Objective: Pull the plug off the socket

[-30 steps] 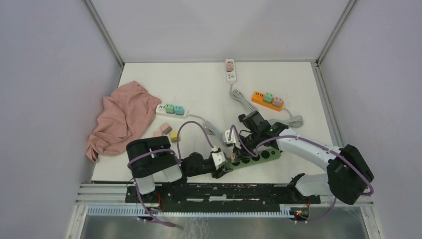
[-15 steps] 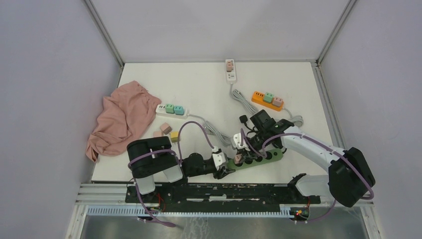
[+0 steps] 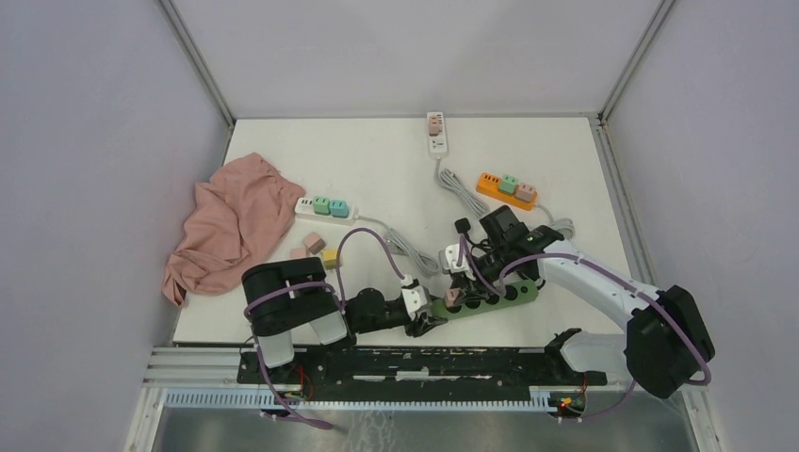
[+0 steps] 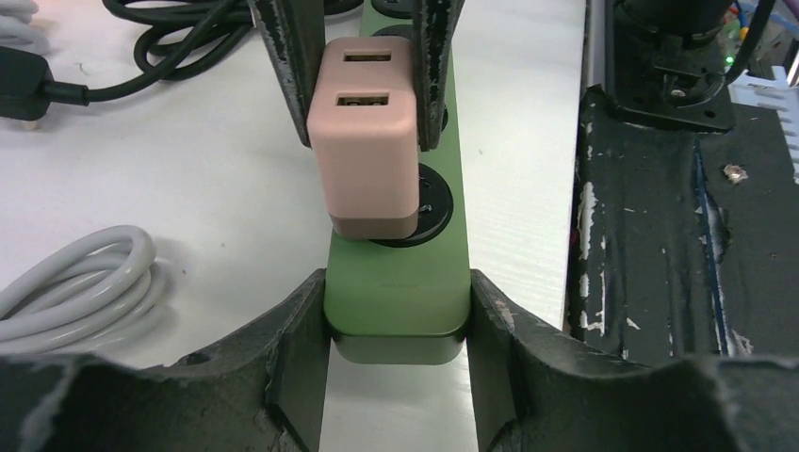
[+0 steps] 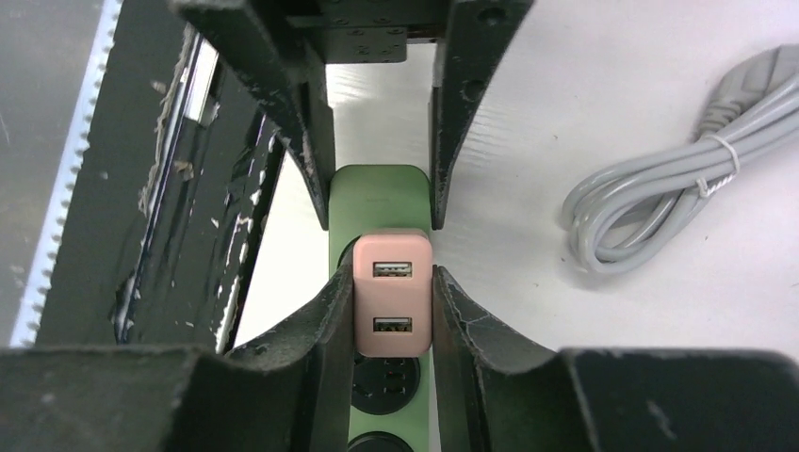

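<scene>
Bare table point(image 3: 377, 160) flanks the green strip point(image 4: 396, 301); grey cable point(image 4: 66, 297) lies beyond it, black rail point(image 4: 650, 282) nearer.

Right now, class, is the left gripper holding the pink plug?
No, the left gripper clamps the green power strip; the right gripper holds the pink plug.

I see the plug point(image 4: 366, 141) lifted just off the power strip point(image 4: 450, 245) near its end, inside my right gripper point(image 5: 391, 287); my left gripper point(image 4: 396, 301) straddles that end.

USB plug point(image 4: 366, 151): dusty pink
Power strip point(image 4: 396, 292): olive green, black sockets
Far strip point(image 3: 487, 181): orange
Cloth point(image 3: 231, 221): pink
Coiled cable point(image 5: 716, 151): grey
</scene>
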### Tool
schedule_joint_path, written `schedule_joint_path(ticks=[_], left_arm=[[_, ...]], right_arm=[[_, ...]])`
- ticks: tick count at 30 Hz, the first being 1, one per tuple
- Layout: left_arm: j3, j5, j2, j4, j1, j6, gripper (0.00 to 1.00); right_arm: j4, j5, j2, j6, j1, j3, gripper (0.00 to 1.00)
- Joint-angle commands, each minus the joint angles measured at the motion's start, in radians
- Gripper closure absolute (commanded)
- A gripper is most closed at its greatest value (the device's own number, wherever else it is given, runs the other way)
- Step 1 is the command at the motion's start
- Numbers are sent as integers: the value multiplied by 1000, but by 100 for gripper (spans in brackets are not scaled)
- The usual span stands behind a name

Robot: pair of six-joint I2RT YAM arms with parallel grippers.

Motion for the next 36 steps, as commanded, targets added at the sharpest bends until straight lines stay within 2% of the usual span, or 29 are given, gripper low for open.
schedule_joint_path(ticks=[1, 3, 6, 9, 11, 12, 16, 22, 25, 28, 34, 36], left_arm=[[-33, -37, 41, -84, 6, -5, 97], [-27, -32, 43, -84, 6, -7, 97], [-18, -27, 50, -83, 6, -13, 97], [-8, -22, 56, -93, 6, -17, 97], [-6, -21, 59, -99, 6, -19, 97], [-6, -22, 60, -101, 6, -19, 97], [-19, -28, 57, -95, 6, -18, 97], [-35, -29, 60, -77, 7, -13, 97], [-32, -27, 57, -78, 8, -15, 97], [-26, -26, 58, -85, 7, -19, 97], [-8, -15, 70, -106, 7, -25, 97], [-9, -17, 72, -109, 7, -25, 97]], right_arm=[[-285, -168, -45, -334, -20, 27, 100], [-302, -208, -21, -348, 7, 33, 99], [-242, -226, 9, -278, 79, 44, 98], [-55, -230, 30, -38, 99, 57, 100], [144, -150, 24, 214, 96, 47, 100], [184, -116, 16, 275, 88, 43, 100], [182, -83, -28, 258, -20, 36, 100], [-227, -183, -72, -248, -59, 21, 100], [-341, -230, -39, -387, -24, 32, 99], [-260, -212, -22, -302, 50, 30, 99], [92, -128, 6, 148, 108, 42, 100], [95, -82, -4, 156, 95, 55, 100]])
